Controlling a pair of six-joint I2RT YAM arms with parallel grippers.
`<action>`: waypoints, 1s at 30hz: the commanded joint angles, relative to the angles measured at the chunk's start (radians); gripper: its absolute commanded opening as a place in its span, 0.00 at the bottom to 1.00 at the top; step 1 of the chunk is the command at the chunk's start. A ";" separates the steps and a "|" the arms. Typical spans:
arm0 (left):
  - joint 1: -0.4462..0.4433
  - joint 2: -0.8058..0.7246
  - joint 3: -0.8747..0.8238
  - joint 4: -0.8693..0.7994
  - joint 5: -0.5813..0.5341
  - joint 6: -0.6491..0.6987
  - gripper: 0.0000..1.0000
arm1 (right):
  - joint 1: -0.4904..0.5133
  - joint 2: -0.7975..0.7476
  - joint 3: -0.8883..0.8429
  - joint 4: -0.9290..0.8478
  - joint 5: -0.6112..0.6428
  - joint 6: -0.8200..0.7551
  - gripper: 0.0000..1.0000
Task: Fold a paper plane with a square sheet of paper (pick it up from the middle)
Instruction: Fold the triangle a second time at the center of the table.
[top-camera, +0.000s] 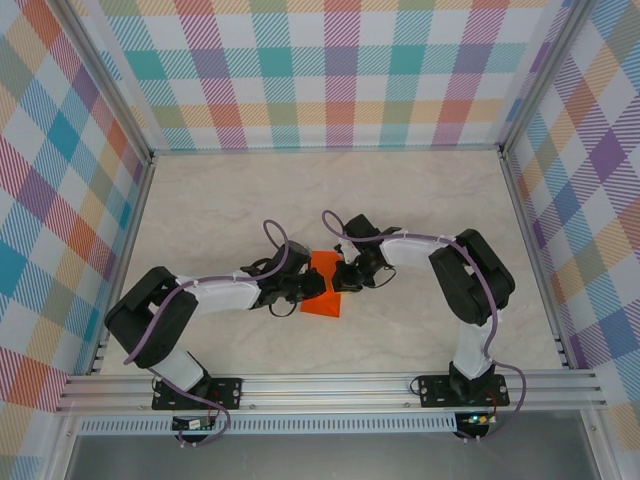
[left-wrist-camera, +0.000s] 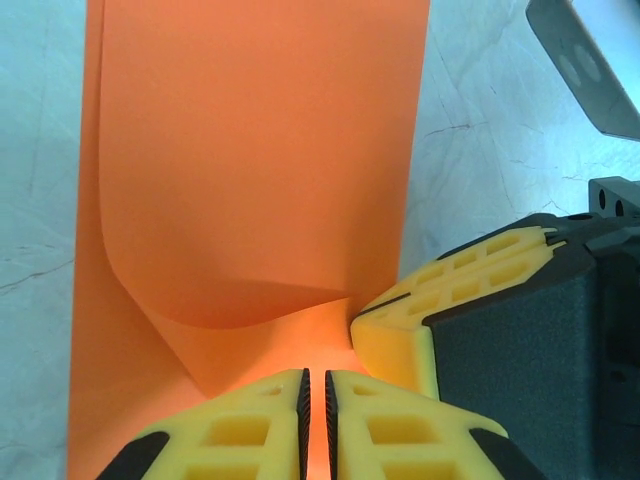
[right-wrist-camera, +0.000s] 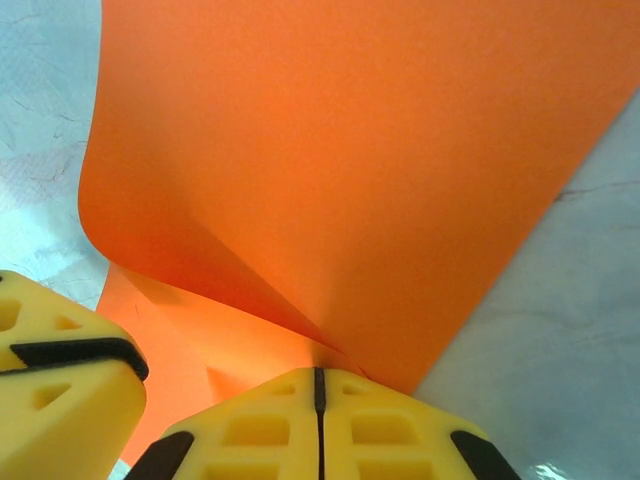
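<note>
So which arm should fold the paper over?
Right, probably: the right gripper pinches the lifted flap of the orange paper and can carry it over. The left gripper sits part open at the lower layer.

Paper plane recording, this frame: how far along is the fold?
Done: the paper is doubled over, one layer on another. In hand: right gripper is shut on it, left gripper part open, where the top layer curls over, uncreased. Remaining: flatten that bend, then nose and wing folds; no dart shape yet.
</note>
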 joint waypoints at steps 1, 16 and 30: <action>0.004 0.027 0.021 -0.019 -0.009 0.012 0.14 | 0.001 0.055 -0.012 -0.054 0.095 -0.031 0.07; 0.024 0.088 0.049 -0.106 -0.136 -0.008 0.15 | -0.001 0.101 -0.020 -0.077 0.138 -0.061 0.05; 0.155 0.030 0.010 -0.122 -0.111 0.026 0.16 | -0.011 0.108 -0.031 -0.071 0.140 -0.068 0.04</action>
